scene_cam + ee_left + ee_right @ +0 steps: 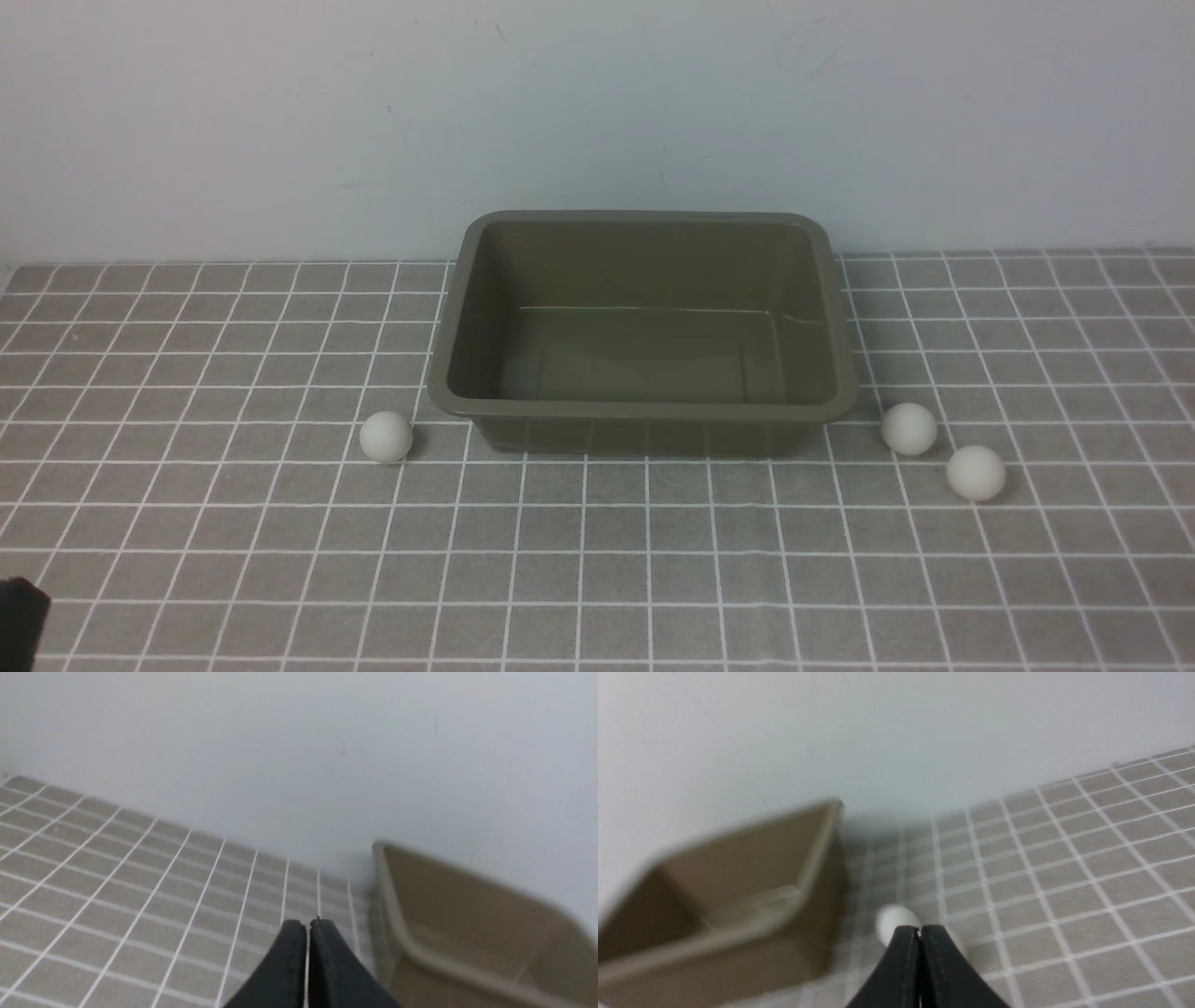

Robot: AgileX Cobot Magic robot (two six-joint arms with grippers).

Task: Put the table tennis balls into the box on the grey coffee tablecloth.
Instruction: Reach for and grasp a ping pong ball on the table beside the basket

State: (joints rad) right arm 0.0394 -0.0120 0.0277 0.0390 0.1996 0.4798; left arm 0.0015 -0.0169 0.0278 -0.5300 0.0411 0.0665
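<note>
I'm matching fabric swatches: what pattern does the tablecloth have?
The tablecloth has white grid lines on grey-brown, clearest in the front view.

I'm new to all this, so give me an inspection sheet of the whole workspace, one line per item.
Surface: grey-brown cloth with a white grid
Job's things: olive-brown box standing empty; one white ball left of it, two more to its right, the farther and the nearer
Clutter: nothing seen
Hands: left hand and right hand both shut, holding nothing
Cables: nothing seen
Surroundings: pale wall behind
</note>
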